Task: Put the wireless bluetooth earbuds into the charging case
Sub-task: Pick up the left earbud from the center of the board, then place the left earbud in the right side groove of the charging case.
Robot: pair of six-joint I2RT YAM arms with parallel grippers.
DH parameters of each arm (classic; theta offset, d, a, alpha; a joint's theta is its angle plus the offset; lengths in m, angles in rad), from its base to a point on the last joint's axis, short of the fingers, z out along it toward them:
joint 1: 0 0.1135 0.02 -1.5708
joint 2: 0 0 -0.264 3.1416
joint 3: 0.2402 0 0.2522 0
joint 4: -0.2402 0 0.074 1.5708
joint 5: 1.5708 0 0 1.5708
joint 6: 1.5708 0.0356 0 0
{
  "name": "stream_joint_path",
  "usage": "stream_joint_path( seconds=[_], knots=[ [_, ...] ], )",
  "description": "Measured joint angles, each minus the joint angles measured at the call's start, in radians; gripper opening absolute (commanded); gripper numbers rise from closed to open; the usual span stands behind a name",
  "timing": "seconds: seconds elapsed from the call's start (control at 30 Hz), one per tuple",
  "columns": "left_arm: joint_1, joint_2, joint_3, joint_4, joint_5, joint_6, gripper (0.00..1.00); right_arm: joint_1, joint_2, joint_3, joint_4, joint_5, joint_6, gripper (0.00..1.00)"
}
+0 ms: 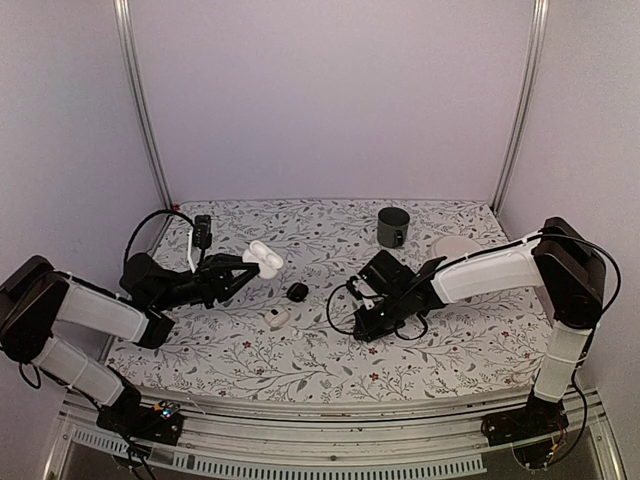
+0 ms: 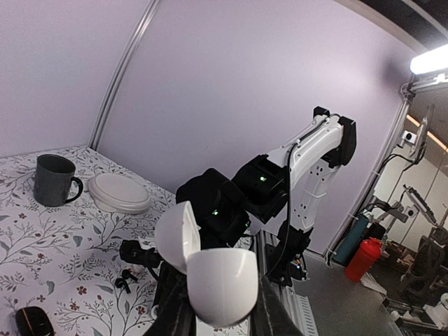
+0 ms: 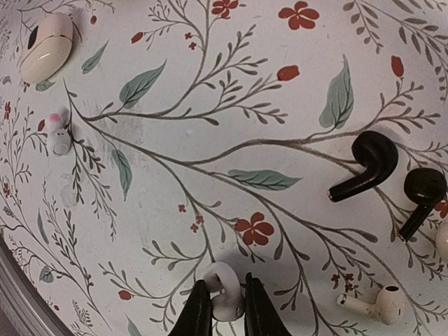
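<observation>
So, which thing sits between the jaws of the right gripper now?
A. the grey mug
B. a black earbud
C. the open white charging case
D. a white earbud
D: in the right wrist view a white earbud sits between the jaws of the right gripper, while the black earbuds lie free on the flowered cloth.

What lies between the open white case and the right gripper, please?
A round black case lies between them, clearest in the top view.
</observation>
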Motion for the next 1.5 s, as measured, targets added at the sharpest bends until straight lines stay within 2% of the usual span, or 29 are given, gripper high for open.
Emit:
stream_joint_path(
  seconds=[0.13, 0.47, 0.73, 1.07, 1.3, 1.5],
  knots=[
    [0.000, -0.005, 0.000, -0.001, 0.000, 0.000, 0.00, 0.000, 0.001, 0.006, -0.003, 0.000, -0.010, 0.05],
    [0.000, -0.006, 0.000, -0.002, -0.001, 0.000, 0.00, 0.000, -0.022, -0.025, 0.013, -0.010, -0.006, 0.04],
    [-0.002, 0.001, 0.000, 0.021, -0.029, -0.018, 0.00, 0.000, -0.187, -0.097, 0.069, -0.047, 0.027, 0.04],
    [-0.065, 0.072, 0.000, 0.081, -0.098, -0.024, 0.00, 0.001, -0.380, -0.097, 0.208, -0.185, 0.092, 0.04],
    [-0.095, 0.122, 0.005, 0.093, -0.105, 0.004, 0.00, 0.074, -0.471, -0.055, 0.269, -0.163, 0.095, 0.05],
    [-0.102, 0.154, 0.009, 0.093, -0.097, 0.029, 0.00, 0.166, -0.465, 0.049, 0.296, -0.077, 0.086, 0.04]
  ],
)
